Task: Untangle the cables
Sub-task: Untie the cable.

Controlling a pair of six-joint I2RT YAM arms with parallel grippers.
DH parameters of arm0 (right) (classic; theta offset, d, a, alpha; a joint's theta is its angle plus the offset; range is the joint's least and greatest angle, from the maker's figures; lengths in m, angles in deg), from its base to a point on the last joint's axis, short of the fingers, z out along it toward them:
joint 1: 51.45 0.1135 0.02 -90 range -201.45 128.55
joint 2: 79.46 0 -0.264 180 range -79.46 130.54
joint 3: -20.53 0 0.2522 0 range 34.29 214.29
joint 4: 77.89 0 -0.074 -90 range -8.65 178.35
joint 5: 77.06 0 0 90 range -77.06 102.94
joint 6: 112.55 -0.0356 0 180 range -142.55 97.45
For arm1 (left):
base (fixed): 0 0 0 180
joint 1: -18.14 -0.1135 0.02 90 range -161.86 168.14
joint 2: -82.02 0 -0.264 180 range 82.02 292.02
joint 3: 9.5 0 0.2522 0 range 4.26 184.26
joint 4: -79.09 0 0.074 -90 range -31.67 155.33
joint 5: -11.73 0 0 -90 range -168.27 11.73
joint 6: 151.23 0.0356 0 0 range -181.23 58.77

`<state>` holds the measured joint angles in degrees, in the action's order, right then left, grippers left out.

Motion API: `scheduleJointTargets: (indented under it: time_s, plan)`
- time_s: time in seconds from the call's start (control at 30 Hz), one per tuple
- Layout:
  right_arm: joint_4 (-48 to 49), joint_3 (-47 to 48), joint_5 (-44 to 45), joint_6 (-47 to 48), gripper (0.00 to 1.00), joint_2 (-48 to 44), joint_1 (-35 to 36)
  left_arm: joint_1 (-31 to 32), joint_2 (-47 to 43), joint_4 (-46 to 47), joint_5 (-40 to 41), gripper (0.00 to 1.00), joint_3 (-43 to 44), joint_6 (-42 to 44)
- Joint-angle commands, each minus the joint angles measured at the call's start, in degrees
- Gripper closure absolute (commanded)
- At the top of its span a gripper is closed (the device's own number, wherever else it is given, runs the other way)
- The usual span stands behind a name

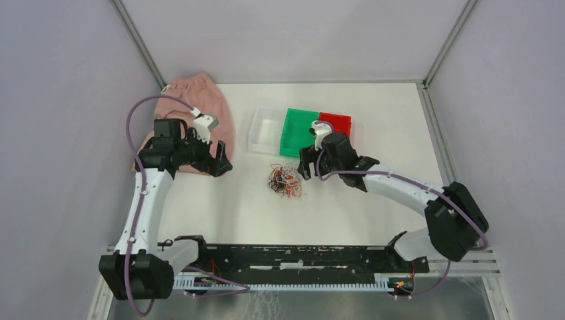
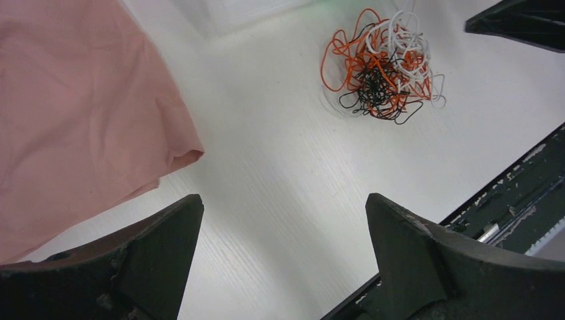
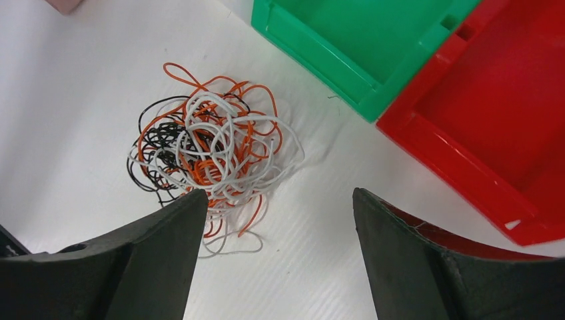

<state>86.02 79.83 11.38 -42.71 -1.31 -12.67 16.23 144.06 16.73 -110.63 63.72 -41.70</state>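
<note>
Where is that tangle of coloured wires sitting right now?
In the top view, the cables lie on the table near its middle, just below the green bin in the picture, beside the right gripper.

Smooth plastic-coated cables (image 3: 213, 147); matt pink cloth (image 2: 73, 107)

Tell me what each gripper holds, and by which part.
Nothing is held. The left gripper and right gripper are both open and empty; the cables lie in a clump, in neither gripper.
</note>
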Motion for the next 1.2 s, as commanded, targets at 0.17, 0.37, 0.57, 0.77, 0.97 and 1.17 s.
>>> scheduleJointTargets:
  time_s: [0.17,0.37,0.57,0.77,0.97,1.17]
  plan:
    - [-6.2,13.5,-6.6,13.1,0.22,13.1,-0.4,-0.3,2.5,-2.5,-8.2,0.01,5.4,0.1]
    - [-5.4,15.7,-10.0,13.4,0.34,17.3,-2.4,-0.3,2.9,-1.7,-9.0,0.01,6.4,0.0]
    - [-6.2,17.8,-12.6,14.5,0.44,19.8,-4.0,-0.3,2.5,-0.4,-9.3,0.01,6.5,-0.2]
    - [-4.7,18.6,-17.1,13.9,0.47,22.0,-4.4,-0.3,2.6,0.2,-9.9,0.01,6.8,-0.1]
    - [-3.1,19.1,-18.9,12.2,0.50,23.9,-4.2,-0.3,2.2,0.3,-9.6,0.01,7.2,0.4]
    - [-2.9,19.4,-19.6,12.0,0.94,22.5,-3.9,-0.3,2.1,0.6,-9.9,0.01,7.0,0.3]
